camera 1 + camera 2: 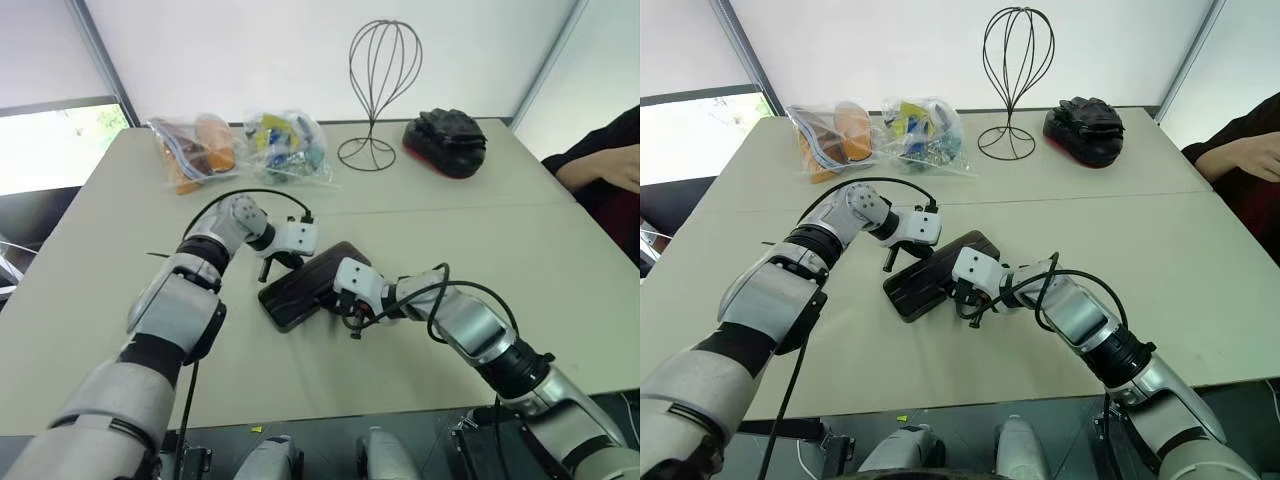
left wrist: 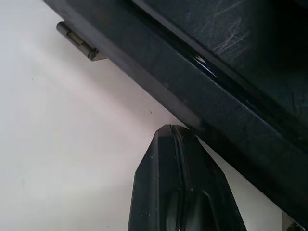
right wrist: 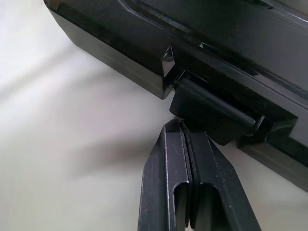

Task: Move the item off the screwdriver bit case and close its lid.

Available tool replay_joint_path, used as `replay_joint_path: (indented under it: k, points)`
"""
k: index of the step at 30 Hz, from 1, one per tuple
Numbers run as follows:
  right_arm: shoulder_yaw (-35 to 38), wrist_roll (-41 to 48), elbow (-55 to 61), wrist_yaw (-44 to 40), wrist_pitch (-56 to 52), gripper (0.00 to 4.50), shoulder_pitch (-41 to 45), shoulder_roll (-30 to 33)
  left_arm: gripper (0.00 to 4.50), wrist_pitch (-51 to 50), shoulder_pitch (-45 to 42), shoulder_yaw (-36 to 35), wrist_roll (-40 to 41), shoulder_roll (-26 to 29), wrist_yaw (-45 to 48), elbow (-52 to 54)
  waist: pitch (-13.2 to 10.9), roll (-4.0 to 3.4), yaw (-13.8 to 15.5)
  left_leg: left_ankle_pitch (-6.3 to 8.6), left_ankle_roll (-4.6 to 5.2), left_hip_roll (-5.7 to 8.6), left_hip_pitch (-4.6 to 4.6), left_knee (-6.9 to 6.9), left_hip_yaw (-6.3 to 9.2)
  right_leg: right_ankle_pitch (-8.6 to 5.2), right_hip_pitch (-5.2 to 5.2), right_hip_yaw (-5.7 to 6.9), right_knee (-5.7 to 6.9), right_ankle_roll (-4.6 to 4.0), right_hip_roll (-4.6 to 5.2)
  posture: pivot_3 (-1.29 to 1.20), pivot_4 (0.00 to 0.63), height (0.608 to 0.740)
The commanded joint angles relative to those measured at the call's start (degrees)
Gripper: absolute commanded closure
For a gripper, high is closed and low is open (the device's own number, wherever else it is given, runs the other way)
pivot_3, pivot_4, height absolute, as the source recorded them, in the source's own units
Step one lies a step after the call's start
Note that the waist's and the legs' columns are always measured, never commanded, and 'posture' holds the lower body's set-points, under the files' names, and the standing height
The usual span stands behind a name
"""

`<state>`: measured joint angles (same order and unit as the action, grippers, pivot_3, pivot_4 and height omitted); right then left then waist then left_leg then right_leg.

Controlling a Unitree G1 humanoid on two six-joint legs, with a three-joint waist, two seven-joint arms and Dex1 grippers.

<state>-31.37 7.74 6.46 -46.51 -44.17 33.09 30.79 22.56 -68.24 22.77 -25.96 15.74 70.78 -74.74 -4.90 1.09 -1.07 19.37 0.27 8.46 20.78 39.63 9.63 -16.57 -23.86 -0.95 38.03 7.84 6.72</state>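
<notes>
The screwdriver bit case point(image 1: 300, 285) lies in the middle of the table, dark and flat, with the lid point(image 1: 318, 270) lying down over its base. Nothing rests on top of it. The item point(image 1: 445, 143), a bulky black-and-red object, sits at the table's back right, well apart from the case. My left gripper point(image 1: 268, 268) is shut, its tip point(image 2: 173, 130) at the case's far-left long edge near a hinge point(image 2: 79, 42). My right gripper point(image 1: 352, 325) is shut too, its tip point(image 3: 180, 126) right against the black latch tab point(image 3: 216, 113) on the near edge.
A wire balloon-shaped stand point(image 1: 372, 95) rises at the back centre. Two clear bags of colourful small things point(image 1: 240, 148) lie at the back left. A person's arm in a dark sleeve point(image 1: 600, 165) rests at the right edge of the table point(image 1: 480, 240).
</notes>
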Motion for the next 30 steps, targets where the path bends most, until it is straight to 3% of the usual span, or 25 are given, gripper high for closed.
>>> replay_joint_path:
  k: [1, 7, 14, 30]
  points:
    - [-1.76, -6.12, -5.93, 3.0, 2.74, 4.48, 4.05, -2.11, 4.5, 6.08, 5.34, 2.81, -0.52, -8.4, 2.52, -0.67, 0.18, 0.0, 0.1, 0.01, 0.02, 0.0, -0.35, -0.16, 0.0, -0.01, 0.28, -0.01, -0.09, 0.0, 0.01, 0.0, 0.15, 0.74]
    - [-0.07, -5.49, -1.85, 0.1, 1.68, 4.48, 2.01, 1.29, 4.5, 4.16, 3.61, 1.0, -1.12, -7.3, -5.87, -1.43, 0.45, -0.13, 0.74, 0.07, 0.12, -0.05, -0.99, -0.47, 0.01, -0.02, 0.78, -0.02, -0.57, 0.02, -0.05, 0.0, 0.15, 0.74]
    - [2.04, -3.36, 8.5, -3.96, -0.32, 4.48, -4.01, 9.33, 4.5, 2.63, 1.2, -1.28, -0.63, -4.16, -11.33, -2.13, 0.4, -0.21, 3.41, 0.1, 0.2, 0.19, -0.28, -0.26, 0.15, -0.02, 0.36, 0.0, -0.57, 0.02, 0.07, 0.0, 0.15, 0.74]
    - [5.21, -2.23, 15.06, -8.06, -2.39, 4.48, -3.47, 13.18, 4.5, 3.34, 0.63, -2.17, -0.23, -4.21, -15.17, -2.24, 0.12, -0.25, 3.51, 0.11, 0.21, 0.21, -0.15, -0.31, 0.15, -0.02, 0.39, -0.01, -0.65, 0.02, 0.08, 0.0, 0.15, 0.74]
